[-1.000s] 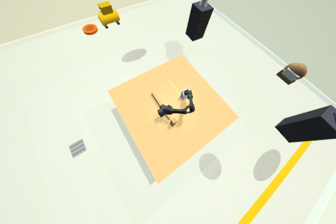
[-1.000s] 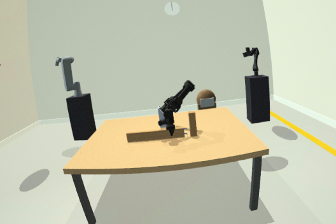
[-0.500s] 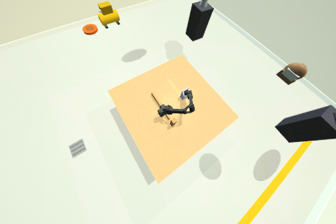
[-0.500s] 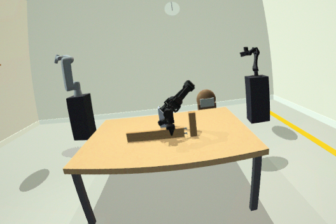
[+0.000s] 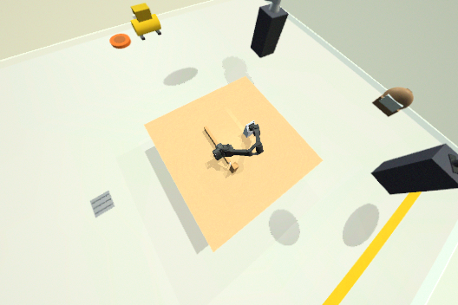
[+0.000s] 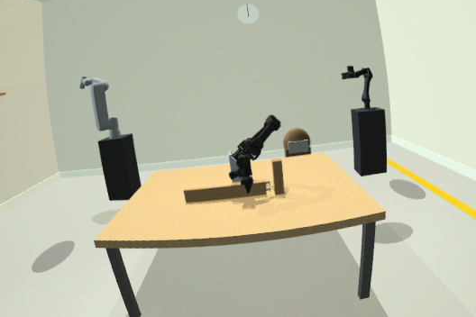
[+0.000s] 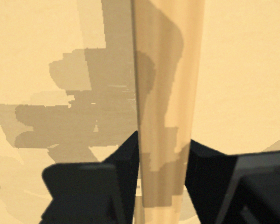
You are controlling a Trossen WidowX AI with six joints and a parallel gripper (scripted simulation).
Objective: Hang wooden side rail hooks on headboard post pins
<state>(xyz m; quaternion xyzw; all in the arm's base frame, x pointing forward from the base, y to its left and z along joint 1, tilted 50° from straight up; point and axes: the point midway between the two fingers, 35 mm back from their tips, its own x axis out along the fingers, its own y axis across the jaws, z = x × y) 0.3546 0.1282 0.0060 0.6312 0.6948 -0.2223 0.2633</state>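
Observation:
The wooden side rail (image 5: 209,134) (image 6: 212,194) (image 7: 164,90) stands on edge, its far end at the table and its hook end seemingly slightly raised. My gripper (image 6: 248,189) (image 7: 153,133) is shut on the rail near its hook end, one finger on each side. In the top view the arm hides that grip. The steel hooks (image 6: 269,186) stick out of the rail's end toward the headboard post (image 5: 234,168) (image 6: 278,177). The post stands upright. A small gap shows between rail end and post in the exterior view. The slot and its pins cannot be made out.
The wooden table (image 5: 217,222) (image 6: 203,226) carries the rail, post and arm base. The arm (image 5: 243,152) (image 6: 259,140) reaches over the rail from its base (image 5: 249,130) (image 6: 233,167). Black pedestals (image 5: 269,31) (image 6: 370,140) stand off the table.

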